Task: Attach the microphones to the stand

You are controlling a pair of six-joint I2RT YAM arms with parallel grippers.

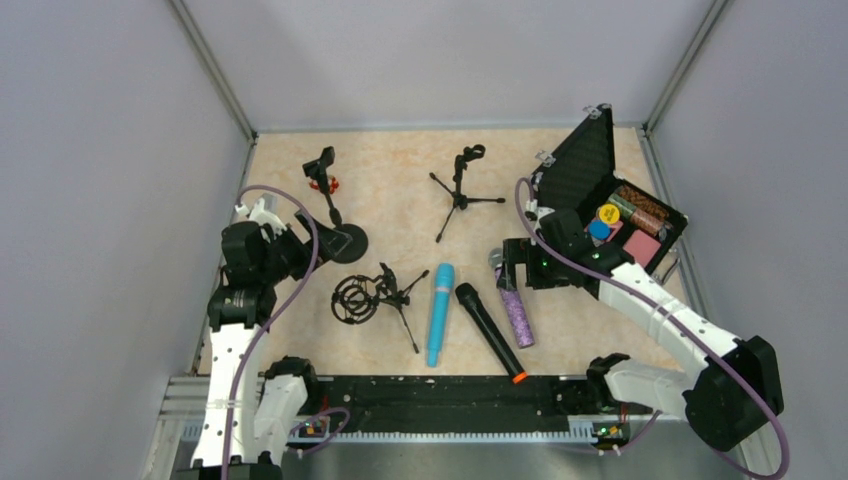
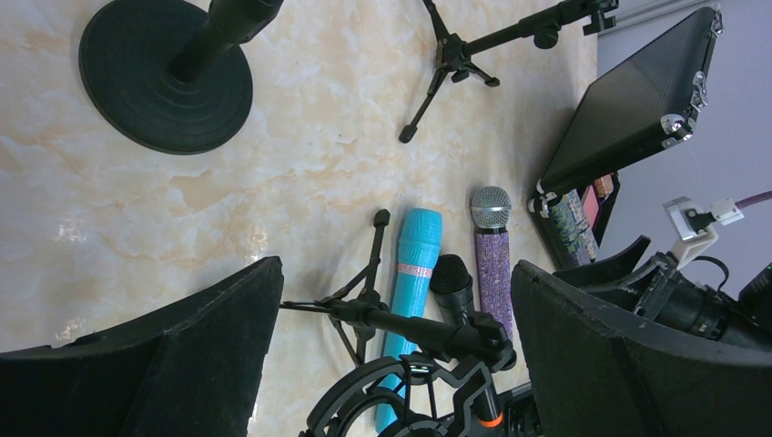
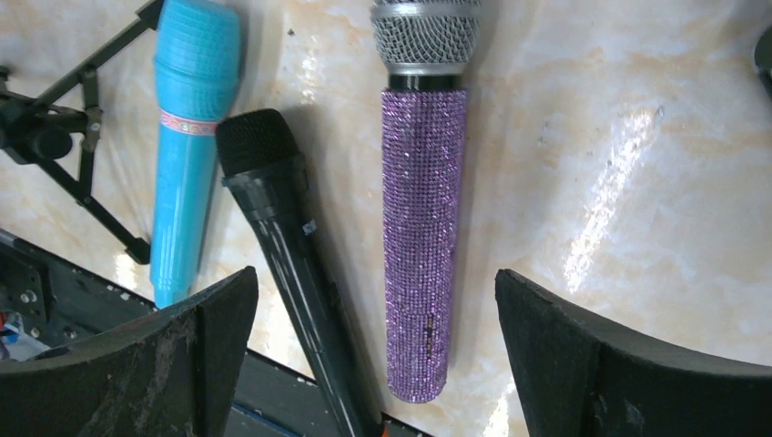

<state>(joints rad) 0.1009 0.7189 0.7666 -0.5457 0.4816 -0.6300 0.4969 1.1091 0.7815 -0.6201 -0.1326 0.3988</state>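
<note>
Three microphones lie side by side on the table: turquoise, black with an orange end, and glittery purple with a silver mesh head. My right gripper is open over the purple microphone's head end. In the right wrist view the purple microphone lies between the spread fingers, untouched, with the black one and the turquoise one to its left. My left gripper is open and empty, near the round-base stand. A tripod stand stands at the back. A tripod stand with a shock mount stands upright.
An open black case with small items stands at the right, just behind my right arm. The left wrist view shows the shock mount stand close below the gripper, and the round base beyond it. A black rail runs along the near edge.
</note>
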